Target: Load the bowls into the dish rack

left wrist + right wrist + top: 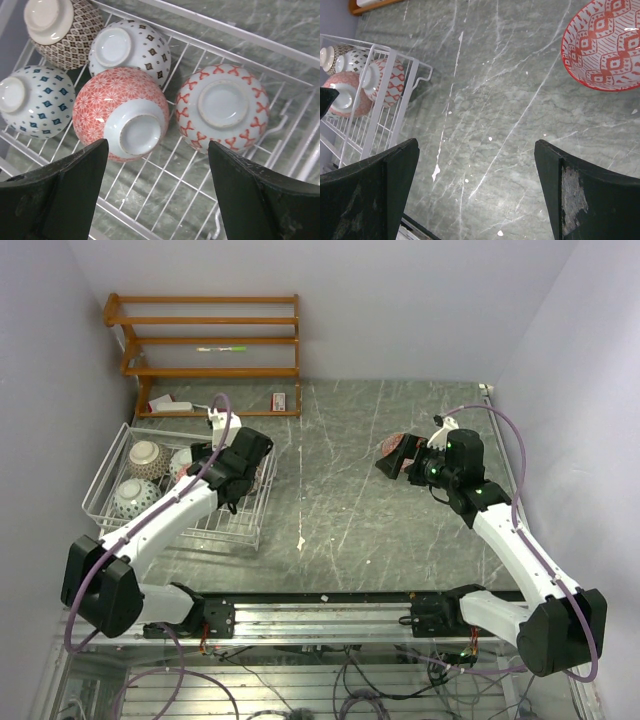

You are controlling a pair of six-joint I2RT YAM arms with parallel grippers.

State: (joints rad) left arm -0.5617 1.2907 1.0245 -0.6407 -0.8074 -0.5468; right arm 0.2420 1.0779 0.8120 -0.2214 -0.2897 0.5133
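The white wire dish rack (100, 492) stands at the left of the table. In the left wrist view several bowls lie upside down in the dish rack (240, 37): a brown-patterned one (75, 37), a white one with brown diamonds (145, 50), a blue-dotted one (42, 107), a pink-red one (100, 105) and a white one with red marks (250, 110). My left gripper (157, 200) hangs open and empty above them (235, 478). A red-patterned bowl (607, 45) sits upright on the table at the right (396, 452). My right gripper (477, 195) is open and empty just beside it (415, 465).
An orange-brown wooden shelf unit (205, 340) stands against the back wall at the left, with small items on its bottom board. The grey marble table (340, 500) lies between rack and red bowl. The rack also shows at the left of the right wrist view (395, 90).
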